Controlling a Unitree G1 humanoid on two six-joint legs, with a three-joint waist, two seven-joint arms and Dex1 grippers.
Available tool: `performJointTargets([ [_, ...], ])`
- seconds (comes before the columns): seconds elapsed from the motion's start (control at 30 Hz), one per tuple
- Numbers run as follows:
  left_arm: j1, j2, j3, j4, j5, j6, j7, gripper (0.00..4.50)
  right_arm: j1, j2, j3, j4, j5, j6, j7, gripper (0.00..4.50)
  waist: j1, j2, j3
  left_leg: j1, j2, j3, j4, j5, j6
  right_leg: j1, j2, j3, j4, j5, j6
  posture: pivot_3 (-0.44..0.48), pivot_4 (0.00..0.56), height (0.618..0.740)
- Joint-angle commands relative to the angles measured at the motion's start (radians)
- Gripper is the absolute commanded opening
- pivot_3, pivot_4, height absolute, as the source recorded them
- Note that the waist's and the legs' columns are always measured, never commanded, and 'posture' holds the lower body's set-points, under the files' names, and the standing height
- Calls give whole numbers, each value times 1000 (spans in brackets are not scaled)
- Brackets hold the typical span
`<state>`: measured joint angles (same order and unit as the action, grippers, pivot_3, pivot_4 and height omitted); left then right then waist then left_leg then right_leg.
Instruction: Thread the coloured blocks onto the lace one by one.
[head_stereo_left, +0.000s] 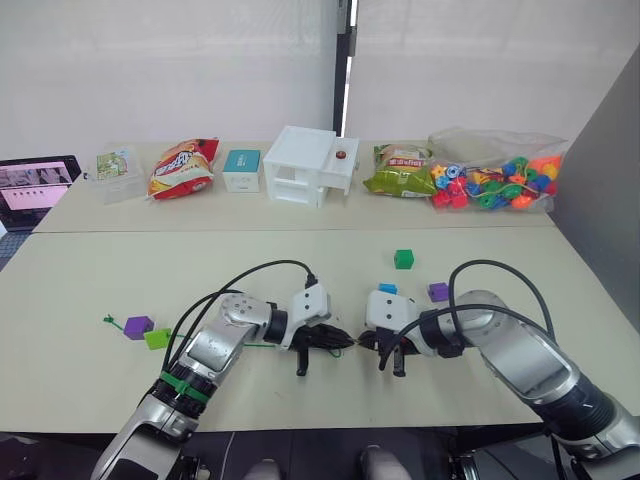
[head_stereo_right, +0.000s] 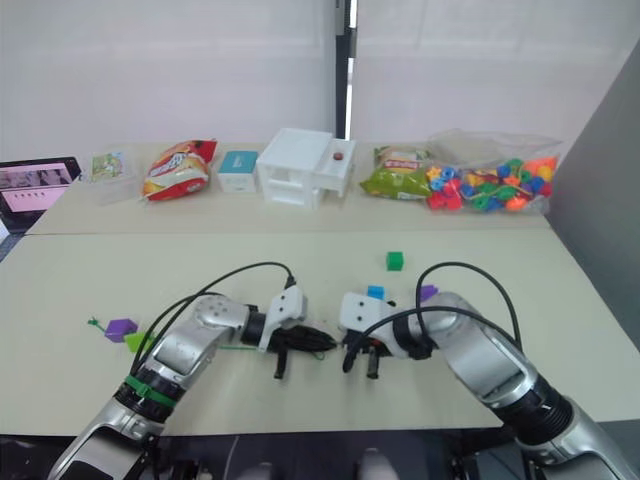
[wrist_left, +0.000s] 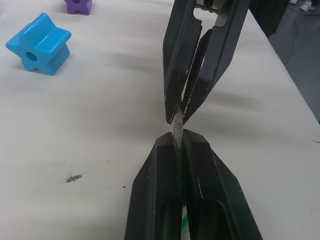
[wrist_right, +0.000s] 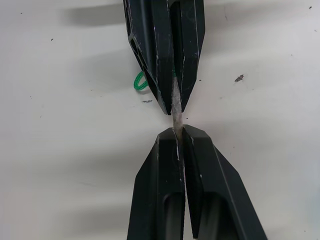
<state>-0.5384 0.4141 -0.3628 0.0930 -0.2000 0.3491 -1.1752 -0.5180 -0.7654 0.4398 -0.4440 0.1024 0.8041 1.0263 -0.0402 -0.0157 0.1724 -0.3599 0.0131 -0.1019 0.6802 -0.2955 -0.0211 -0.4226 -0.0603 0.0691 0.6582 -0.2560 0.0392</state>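
My two grippers meet tip to tip at the table's front middle. The left gripper (wrist_left: 176, 137) is shut on the lace's stiff grey tip (wrist_right: 176, 120), and the right gripper (wrist_right: 178, 131) is shut on the same tip from the other side. The green lace (head_stereo_left: 258, 346) trails back left along the table. A blue block (head_stereo_left: 387, 289) and a purple block (head_stereo_left: 438, 291) lie just beyond the right gripper, with a dark green block (head_stereo_left: 403, 259) farther back. Another purple block (head_stereo_left: 138, 326) and a lime-green wedge (head_stereo_left: 157, 339) lie at the left.
Along the far table stand a clear bag of multicoloured beads (head_stereo_left: 495, 180), two snack bags (head_stereo_left: 183, 167) (head_stereo_left: 398, 172), a white box (head_stereo_left: 310, 165), a small teal box (head_stereo_left: 241, 170) and a tablet (head_stereo_left: 35, 185). A grey panel (head_stereo_left: 600, 200) rises at the right.
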Motion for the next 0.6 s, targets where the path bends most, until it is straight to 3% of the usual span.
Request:
performJointTargets([
  [0.03,-14,4,22,-45,-20,5,-4,1,20,3,-30,-31,19,6,-18,329,0,0,0,0,0,0,0,0,0,0,0,0,0,0,0,0,150,740],
  [0.2,-4,21,25,-58,-21,9,-15,0,99,-24,-142,-74,53,34,-53,2026,2,0,0,0,0,0,0,0,0,0,0,0,0,0,0,0,150,740],
  [0.43,20,57,42,-100,-32,23,-20,0,348,33,-471,-249,157,173,-206,4439,15,0,0,0,0,0,0,0,0,0,0,0,0,0,0,0,150,740],
  [0.53,35,73,59,-127,-41,39,-17,0,460,137,-579,-315,161,208,-324,4482,17,0,0,1,0,0,0,0,0,1,0,0,0,0,0,0,150,740],
  [0.6,51,93,79,-156,-55,59,-12,0,581,302,-623,-367,119,197,-491,4482,22,-1,-1,1,0,0,0,0,0,1,0,0,1,0,0,0,150,740],
])
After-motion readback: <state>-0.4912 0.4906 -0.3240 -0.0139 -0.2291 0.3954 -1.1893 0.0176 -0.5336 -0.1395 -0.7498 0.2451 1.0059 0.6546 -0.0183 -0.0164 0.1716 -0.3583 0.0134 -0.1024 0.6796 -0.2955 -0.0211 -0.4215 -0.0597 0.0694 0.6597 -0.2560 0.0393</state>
